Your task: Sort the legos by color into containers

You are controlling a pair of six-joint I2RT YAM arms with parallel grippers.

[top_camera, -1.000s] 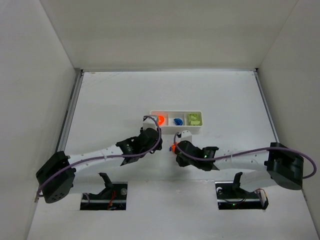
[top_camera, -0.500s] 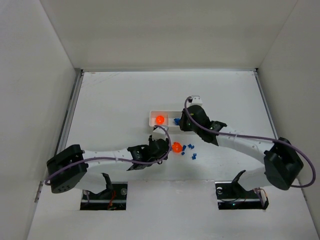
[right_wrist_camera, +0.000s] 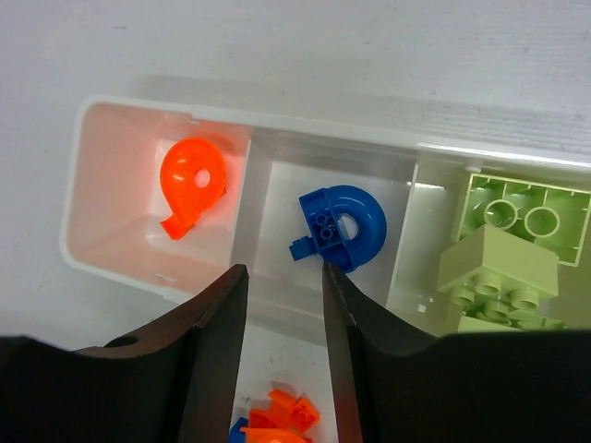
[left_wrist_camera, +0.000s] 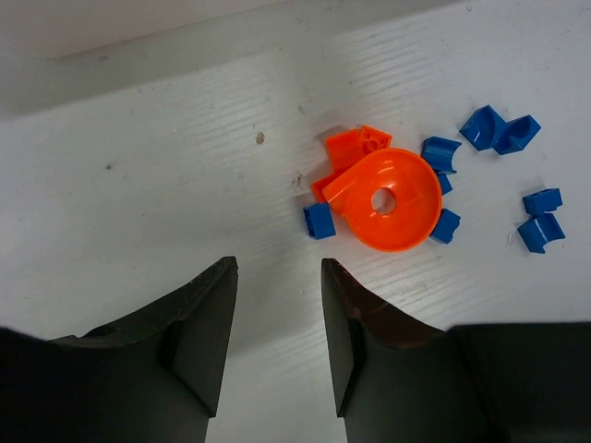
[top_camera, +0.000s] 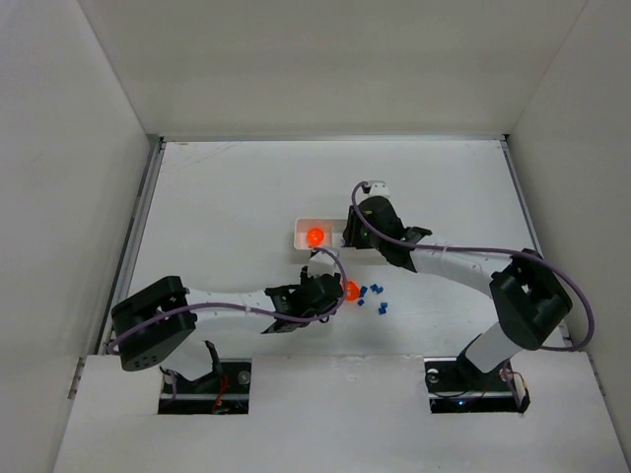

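White table (top_camera: 227, 197): right gripper (right_wrist_camera: 282, 277), a second ago down by the loose bricks (top_camera: 373, 293), now hangs over the tray (right_wrist_camera: 120, 268), fingers parted and empty above the blue curved brick (right_wrist_camera: 343, 224) in the middle compartment (right_wrist_camera: 277, 185), so that brick is likely delivered; left gripper (left_wrist_camera: 277, 277), half-open and empty, faces the orange rounded brick (left_wrist_camera: 388, 198).

Bright, pretty even light from overhead, and the white walls (top_camera: 325, 69) bounce it around, so shadows stay soft. Top view's kinda mushy: the orange brick (top_camera: 315, 236) blows out into a glowing blob. Wrist views are sharper, though the dark fingers (left_wrist_camera: 199, 323) up close go fuzzy. Bit of glare on the tray rim (right_wrist_camera: 499, 155).
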